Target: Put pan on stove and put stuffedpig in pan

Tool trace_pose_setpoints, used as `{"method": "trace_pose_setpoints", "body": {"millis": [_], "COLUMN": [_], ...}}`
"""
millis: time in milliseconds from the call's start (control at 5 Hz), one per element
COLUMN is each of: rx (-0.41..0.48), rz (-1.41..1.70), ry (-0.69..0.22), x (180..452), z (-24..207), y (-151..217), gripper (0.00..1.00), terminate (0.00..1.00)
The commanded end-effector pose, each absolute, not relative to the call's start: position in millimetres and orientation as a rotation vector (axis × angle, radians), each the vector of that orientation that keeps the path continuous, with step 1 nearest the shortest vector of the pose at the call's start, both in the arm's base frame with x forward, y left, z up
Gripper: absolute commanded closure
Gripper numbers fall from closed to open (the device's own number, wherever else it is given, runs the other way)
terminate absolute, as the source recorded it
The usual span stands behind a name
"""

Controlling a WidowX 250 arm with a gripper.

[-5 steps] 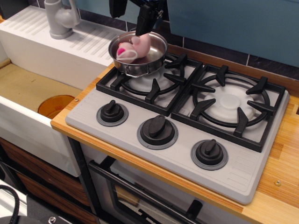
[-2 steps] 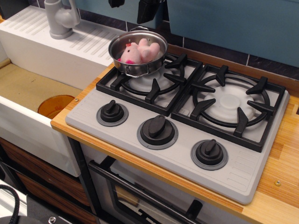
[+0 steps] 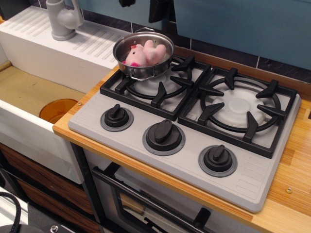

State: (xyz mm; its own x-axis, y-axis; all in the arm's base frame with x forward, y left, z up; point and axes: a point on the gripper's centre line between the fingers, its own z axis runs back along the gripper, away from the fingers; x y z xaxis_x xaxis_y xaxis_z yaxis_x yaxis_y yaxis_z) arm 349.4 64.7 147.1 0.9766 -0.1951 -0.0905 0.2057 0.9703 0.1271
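Note:
The pan (image 3: 142,67), a shiny steel pot, sits on the back left corner of the left burner grate of the grey stove (image 3: 121,141). The pale pink stuffedpig (image 3: 145,52) lies inside the pan. My gripper (image 3: 142,7) is at the top edge of the view, above the pan and apart from it. Only the tips of its two black fingers (image 3: 159,11) show. They stand wide apart and hold nothing.
A white sink (image 3: 29,87) with an orange bowl in it and a grey tap (image 3: 63,19) lies to the left. The right burner grate (image 3: 239,108) carries nothing. Three black knobs (image 3: 164,135) line the stove's front. A wooden counter (image 3: 291,194) surrounds the stove.
My gripper let go of the stuffedpig, which now lies in the pan, and rose up toward the top edge of the view.

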Motion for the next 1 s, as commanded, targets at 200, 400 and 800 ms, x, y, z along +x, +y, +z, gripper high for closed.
{"method": "trace_pose_setpoints", "body": {"millis": [200, 400, 800], "rx": [0.067, 0.070, 0.074], "rz": [-0.192, -0.191, -0.167], "ry": [-0.009, -0.015, 0.004], "x": [360, 359, 358], "z": [137, 135, 131], "y": [57, 57, 57], "gripper": [0.00, 0.00, 0.00], "terminate": [0.00, 0.00, 1.00]}}
